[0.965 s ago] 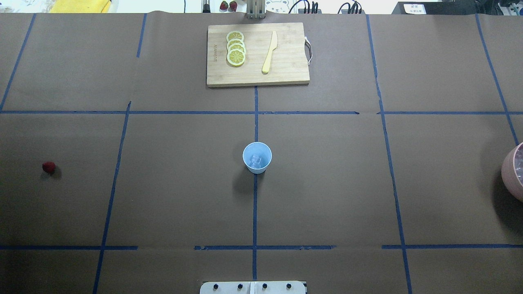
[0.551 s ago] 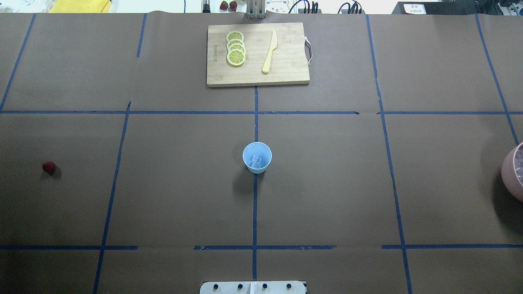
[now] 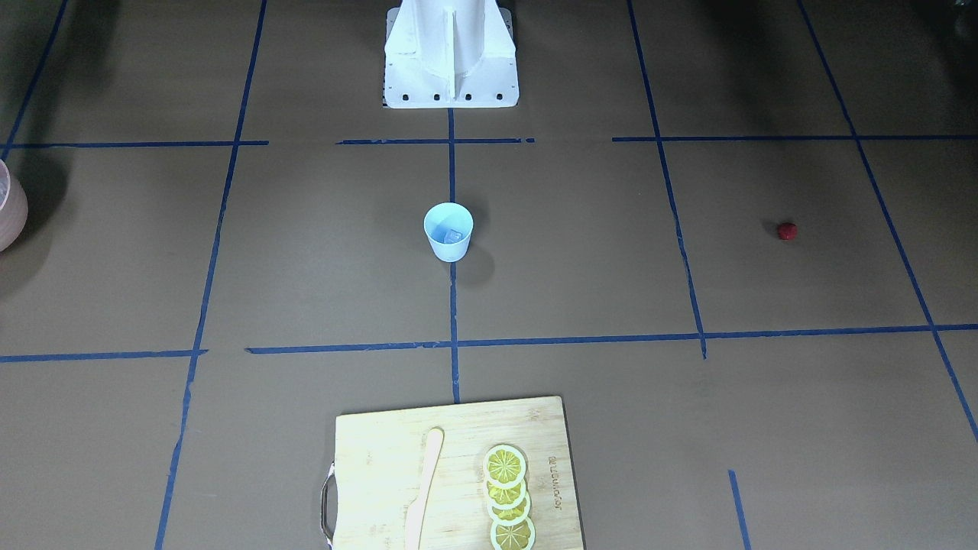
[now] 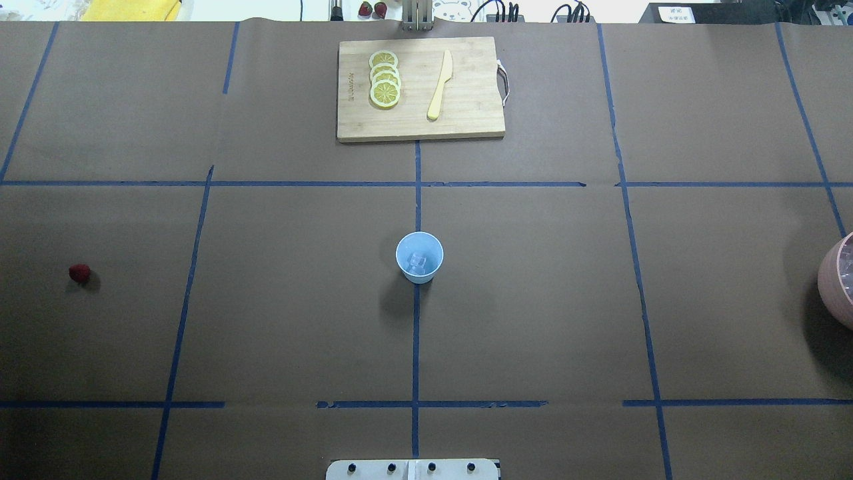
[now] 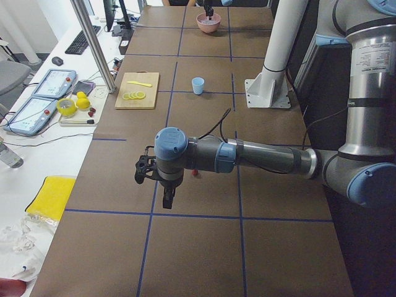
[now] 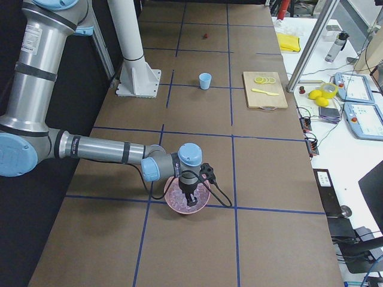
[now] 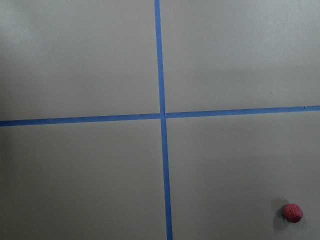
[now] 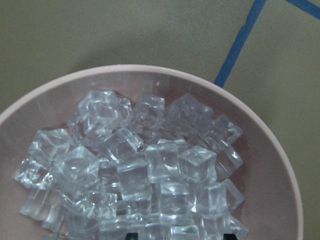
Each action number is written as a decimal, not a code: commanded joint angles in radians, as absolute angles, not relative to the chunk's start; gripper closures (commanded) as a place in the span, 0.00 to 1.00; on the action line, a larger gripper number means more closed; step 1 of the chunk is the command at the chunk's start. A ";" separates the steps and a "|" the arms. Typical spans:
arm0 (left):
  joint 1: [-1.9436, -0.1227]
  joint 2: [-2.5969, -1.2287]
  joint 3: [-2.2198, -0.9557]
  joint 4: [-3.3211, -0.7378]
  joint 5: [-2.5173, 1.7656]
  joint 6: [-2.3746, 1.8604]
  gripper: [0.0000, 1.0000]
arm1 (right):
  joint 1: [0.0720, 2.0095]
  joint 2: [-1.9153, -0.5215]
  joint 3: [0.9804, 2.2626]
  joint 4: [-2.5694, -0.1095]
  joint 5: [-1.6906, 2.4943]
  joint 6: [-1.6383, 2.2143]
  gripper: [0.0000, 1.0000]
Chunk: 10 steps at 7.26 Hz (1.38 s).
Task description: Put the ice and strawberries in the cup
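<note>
The light-blue cup stands upright at the table's middle with one ice cube inside; it also shows in the front view. The strawberry lies alone far left and shows low right in the left wrist view. The pink bowl holds several ice cubes. My right gripper hangs over that bowl; two dark fingertips show apart at the wrist view's bottom edge, open and empty. My left gripper points down near the strawberry; it is empty, but I cannot tell whether it is open or closed.
A wooden cutting board at the far middle carries lemon slices and a wooden knife. The pink bowl sits at the right edge. The robot's white base stands in front of the cup. Blue tape lines cross the brown table.
</note>
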State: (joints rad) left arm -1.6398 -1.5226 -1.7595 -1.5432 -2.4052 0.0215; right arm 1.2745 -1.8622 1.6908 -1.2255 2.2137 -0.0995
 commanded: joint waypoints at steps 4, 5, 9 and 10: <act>-1.640 -1.523 -1.776 -1.537 -2.405 0.021 0.00 | 1.267 -1.861 1.680 -1.223 2.212 -0.100 0.42; -1.640 -1.523 -1.776 -1.537 -2.405 0.021 0.00 | 1.267 -1.858 1.680 -1.223 2.210 -0.100 0.57; -1.640 -1.523 -1.784 -1.536 -2.425 0.020 0.00 | 1.276 -1.852 1.728 -1.252 2.213 -0.146 1.00; -1.640 -1.522 -1.787 -1.536 -2.425 0.020 0.00 | 1.304 -1.847 1.847 -1.382 2.214 -0.146 1.00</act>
State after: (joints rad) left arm -1.6398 -1.5230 -1.7835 -1.5357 -2.4197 0.0201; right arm 1.2801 -1.8519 1.7413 -1.2748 2.2109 -0.1439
